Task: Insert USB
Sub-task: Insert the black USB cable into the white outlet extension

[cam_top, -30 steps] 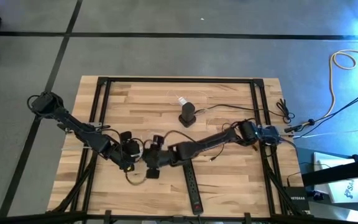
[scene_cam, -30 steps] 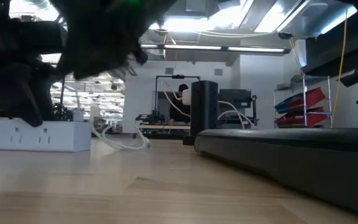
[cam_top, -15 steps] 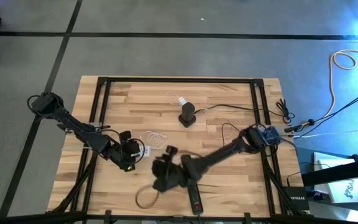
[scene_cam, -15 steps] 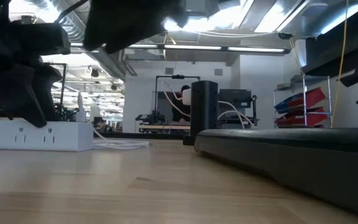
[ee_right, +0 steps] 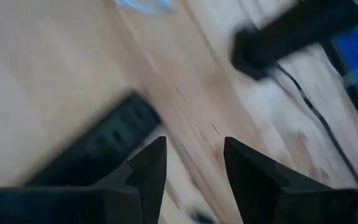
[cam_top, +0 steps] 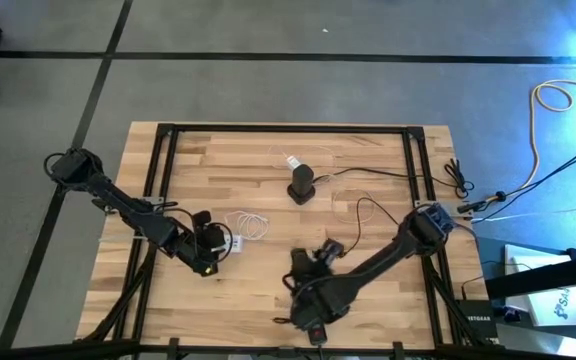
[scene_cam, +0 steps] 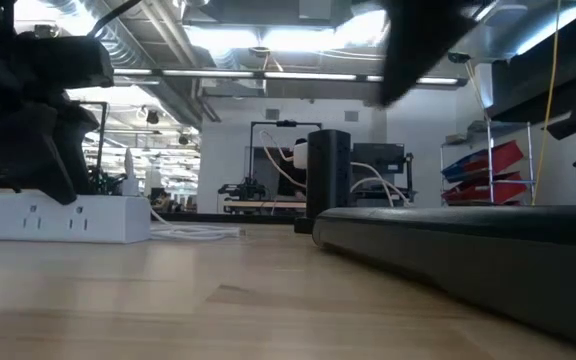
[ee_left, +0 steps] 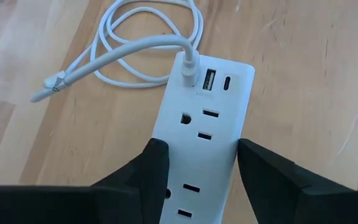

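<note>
A white power strip (ee_left: 207,118) lies on the table left of centre (cam_top: 224,243), with my left gripper (ee_left: 201,148) shut on it. A white USB cable (ee_left: 135,50) is plugged into the strip's free end beside two bare USB ports (ee_left: 209,79); its loops (cam_top: 249,222) lie on the wood. Over the black power strip (cam_top: 314,318) near the front edge, my right gripper (cam_top: 308,302) hangs open with nothing between its fingers (ee_right: 148,165). My left gripper pinches the white strip's two long sides (ee_left: 170,140) between its two fingers, behind the end with the USB ports. The fingers slant down from the table's left. The strip rests flat on the table (scene_cam: 58,220).
A black upright block with a white plug and cords (cam_top: 300,184) stands at the far centre. Black cables (cam_top: 368,210) trail to the right edge. The black strip (scene_cam: 468,250) fills the near right of the low view.
My right gripper has swung away from the white strip toward the table's near edge and right, turning as it went, and now hangs over the black strip. The white cable stays plugged in, its loops lying on the wood. My left gripper has kept its hold.
</note>
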`<state>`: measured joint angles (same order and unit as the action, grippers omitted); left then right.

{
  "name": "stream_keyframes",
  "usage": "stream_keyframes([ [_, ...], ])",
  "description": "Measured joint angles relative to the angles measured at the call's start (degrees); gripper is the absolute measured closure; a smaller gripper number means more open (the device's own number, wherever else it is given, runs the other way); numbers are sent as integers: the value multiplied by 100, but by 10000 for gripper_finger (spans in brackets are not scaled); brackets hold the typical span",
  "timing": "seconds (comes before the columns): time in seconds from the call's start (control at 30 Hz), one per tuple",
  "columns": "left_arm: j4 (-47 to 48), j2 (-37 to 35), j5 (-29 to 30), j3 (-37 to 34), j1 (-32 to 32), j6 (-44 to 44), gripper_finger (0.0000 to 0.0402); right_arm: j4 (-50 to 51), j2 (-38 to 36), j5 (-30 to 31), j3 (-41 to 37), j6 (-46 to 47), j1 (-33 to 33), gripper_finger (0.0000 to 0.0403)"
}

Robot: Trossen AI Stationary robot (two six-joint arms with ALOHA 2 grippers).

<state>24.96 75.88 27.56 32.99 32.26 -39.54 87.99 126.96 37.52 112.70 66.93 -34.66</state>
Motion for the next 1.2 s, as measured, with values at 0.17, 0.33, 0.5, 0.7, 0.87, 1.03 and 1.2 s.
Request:
stream_keyframes([
  [0.17,-10,-2,6,2,1,-5,231,212,-664,-847,-115,-85,-21,260],
  [0.33,-10,-2,3,7,1,-2,231,199,-1530,-1767,-809,-3,211,260],
  [0.5,-3,-2,3,9,1,72,231,157,-2501,-3602,-2460,211,564,260],
  [0.7,-1,-6,4,10,1,108,231,-227,-3496,-5187,-4222,208,1225,260],
  [0.87,-6,-7,3,9,1,151,231,-1042,-3853,-5653,-5310,-208,1818,260],
  [1.03,-9,-7,5,11,1,207,231,-1379,-3740,-5482,-5954,-469,2140,260],
  [1.2,-8,-7,6,10,1,274,231,-1426,-3681,-5656,-6459,-457,2174,260],
])
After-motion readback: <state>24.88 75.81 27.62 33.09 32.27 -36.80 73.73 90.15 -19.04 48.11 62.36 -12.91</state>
